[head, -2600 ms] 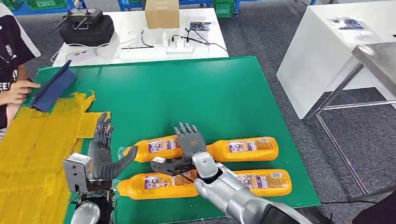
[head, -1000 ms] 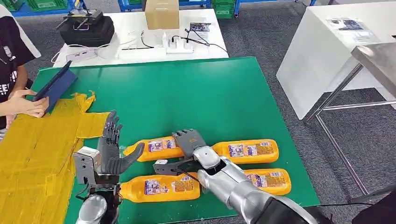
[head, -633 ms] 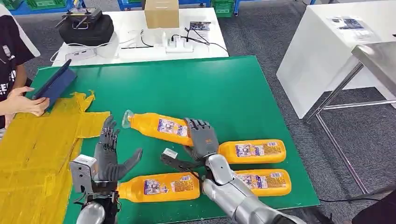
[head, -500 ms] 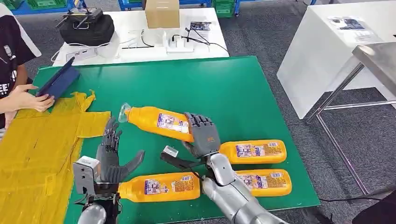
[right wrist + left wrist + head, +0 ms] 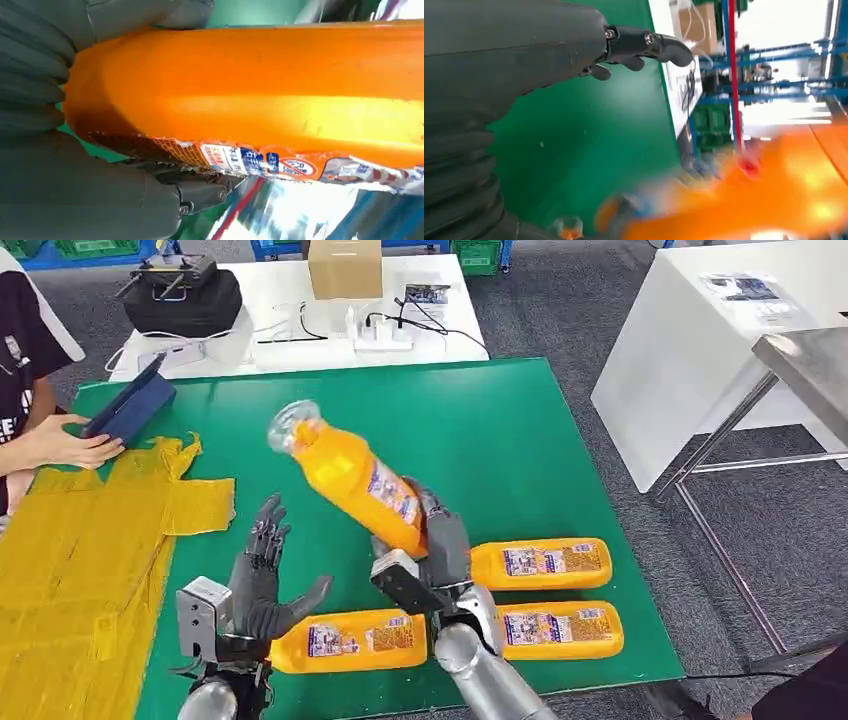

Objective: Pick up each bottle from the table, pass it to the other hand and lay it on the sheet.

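My right hand grips 1 raised bottle only near its base (tilted), so it may slip before my open left hand takes it.

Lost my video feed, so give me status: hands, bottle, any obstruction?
Right hand holds a raised orange bottle, cap end up and tilted. Left hand open, empty. Three bottles lie on the green table. Handover path looks clear.
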